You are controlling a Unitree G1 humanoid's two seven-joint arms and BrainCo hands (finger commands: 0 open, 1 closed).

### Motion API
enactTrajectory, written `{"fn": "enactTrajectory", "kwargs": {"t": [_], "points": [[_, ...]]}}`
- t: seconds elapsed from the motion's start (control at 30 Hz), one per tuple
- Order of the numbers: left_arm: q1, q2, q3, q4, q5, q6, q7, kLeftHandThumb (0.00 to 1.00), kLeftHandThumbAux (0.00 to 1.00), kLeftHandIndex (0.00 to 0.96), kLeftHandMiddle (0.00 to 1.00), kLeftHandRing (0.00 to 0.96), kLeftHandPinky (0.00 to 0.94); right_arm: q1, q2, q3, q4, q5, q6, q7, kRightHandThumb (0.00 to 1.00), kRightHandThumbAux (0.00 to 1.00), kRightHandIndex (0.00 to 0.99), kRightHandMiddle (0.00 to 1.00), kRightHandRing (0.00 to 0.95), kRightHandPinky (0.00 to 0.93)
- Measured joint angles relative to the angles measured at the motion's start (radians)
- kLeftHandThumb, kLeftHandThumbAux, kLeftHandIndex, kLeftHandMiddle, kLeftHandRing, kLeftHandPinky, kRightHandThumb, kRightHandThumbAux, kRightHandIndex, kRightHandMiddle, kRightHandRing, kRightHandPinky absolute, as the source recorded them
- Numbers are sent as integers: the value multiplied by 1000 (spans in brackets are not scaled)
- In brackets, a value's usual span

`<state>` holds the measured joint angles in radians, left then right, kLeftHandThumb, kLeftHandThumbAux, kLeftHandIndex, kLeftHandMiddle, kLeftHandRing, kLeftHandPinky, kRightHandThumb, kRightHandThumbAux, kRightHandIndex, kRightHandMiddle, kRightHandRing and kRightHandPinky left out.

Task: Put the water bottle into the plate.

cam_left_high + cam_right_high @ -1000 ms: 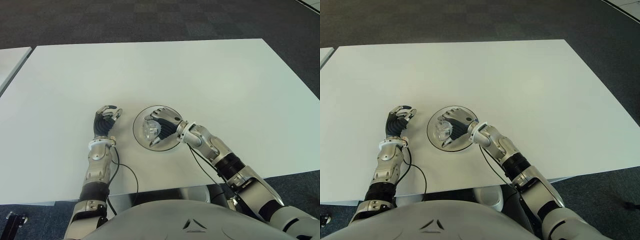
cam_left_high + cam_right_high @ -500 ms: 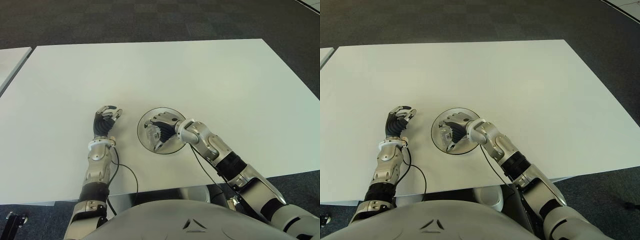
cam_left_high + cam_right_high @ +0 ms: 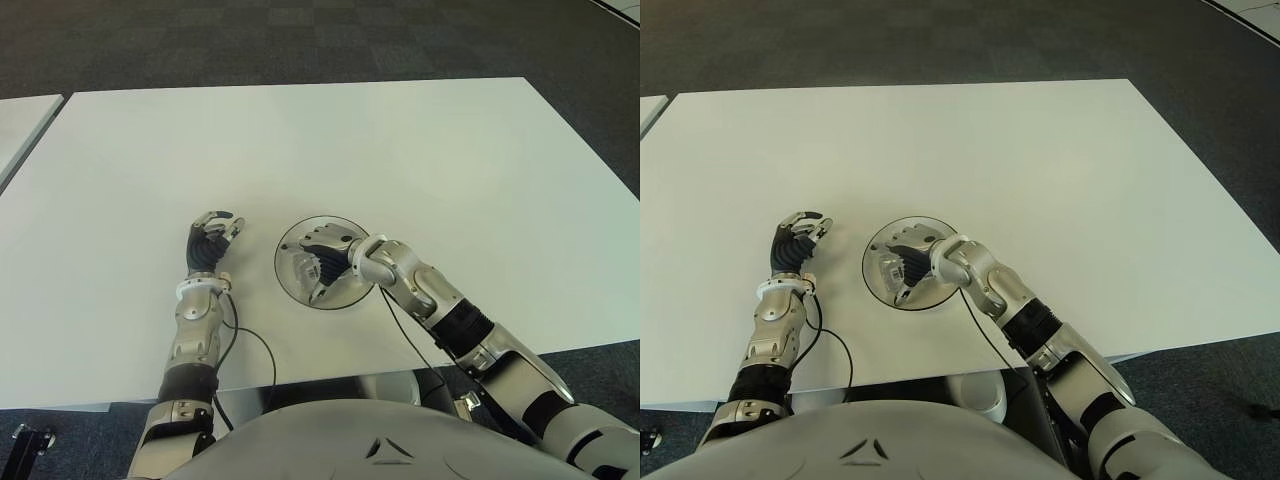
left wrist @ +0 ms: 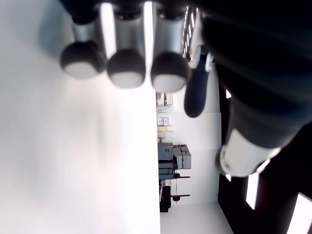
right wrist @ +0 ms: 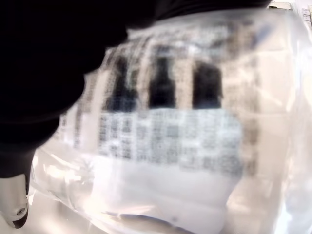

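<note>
A round plate point(image 3: 287, 243) with a dark rim lies on the white table point(image 3: 400, 150) in front of me. My right hand point(image 3: 324, 254) is over the plate, its fingers wrapped round the clear water bottle point(image 3: 302, 269). The bottle lies low over the plate's inside, mostly covered by the hand. In the right wrist view the bottle's printed label point(image 5: 170, 131) fills the picture, and whether the bottle touches the plate is hidden. My left hand point(image 3: 211, 241) shows to the left of the plate, palm facing right, fingers loosely bent and holding nothing.
A black cable point(image 3: 255, 345) runs along the table beside my left forearm. A second table's corner point(image 3: 20, 120) shows at the far left. Dark carpet lies beyond the table's far edge.
My right hand turned a bit and shifted a little to the right with the bottle, and the plate slid slightly right with it. The left hand stayed still.
</note>
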<state>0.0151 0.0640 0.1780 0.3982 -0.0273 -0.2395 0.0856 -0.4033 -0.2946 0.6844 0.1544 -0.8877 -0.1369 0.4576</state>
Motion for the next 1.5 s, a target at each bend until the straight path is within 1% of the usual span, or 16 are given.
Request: {"fn": "enactTrajectory", "kwargs": {"t": [0.1,0.23,0.33,0.4,0.43,0.47,0.53,0.63,0.73,0.97,1.17,1.37,1.4,1.5], "points": [[0,0,0,0,6,0,1,700,723,438,905,894,883,0,-1,0,0,-1,0,-8,407,624,6,0,0,2],[0,1,-1,0,8,1,1,700,723,438,904,892,877,5,-9,5,6,-14,-15,-54,411,581,1,0,0,0],[0,1,-1,-1,8,1,1,700,723,438,901,890,874,6,-15,9,12,-25,-28,-89,439,502,0,0,0,0],[0,1,-1,-1,8,1,1,700,723,438,899,889,874,7,-20,11,16,-35,-34,-113,464,433,0,0,0,0],[0,1,-1,-2,8,1,1,701,723,438,897,887,873,9,-21,12,17,-38,-35,-124,478,384,0,0,0,0],[1,1,-1,-2,8,1,1,701,722,438,896,887,872,11,-22,12,18,-42,-36,-133,482,364,0,0,0,0],[1,1,0,-2,8,2,1,701,722,438,893,884,870,17,-21,12,19,-51,-36,-156,510,292,0,0,0,0],[1,2,0,-4,8,5,1,701,722,438,891,882,868,32,-19,10,19,-53,-36,-190,526,251,0,0,0,0],[1,2,0,-8,8,13,1,701,722,438,889,875,860,46,-15,9,21,-53,-36,-226,551,190,0,0,0,0],[1,2,3,-14,6,26,1,701,723,438,892,876,861,58,-8,9,40,-60,-38,-304,560,151,0,0,0,0],[2,2,3,-15,5,24,0,702,723,438,896,880,867,66,3,7,58,-75,-34,-391,533,158,0,0,0,0],[3,2,3,-15,0,21,-1,702,723,438,898,886,870,89,37,-13,67,-68,-28,-496,459,178,0,0,0,0],[3,2,3,-15,-1,21,0,701,723,438,898,886,870,92,44,-19,67,-64,-29,-518,431,183,0,0,0,0],[3,2,2,-15,-1,21,0,701,723,438,898,886,869,104,63,-44,67,-38,-49,-593,394,190,0,0,0,0]]}}
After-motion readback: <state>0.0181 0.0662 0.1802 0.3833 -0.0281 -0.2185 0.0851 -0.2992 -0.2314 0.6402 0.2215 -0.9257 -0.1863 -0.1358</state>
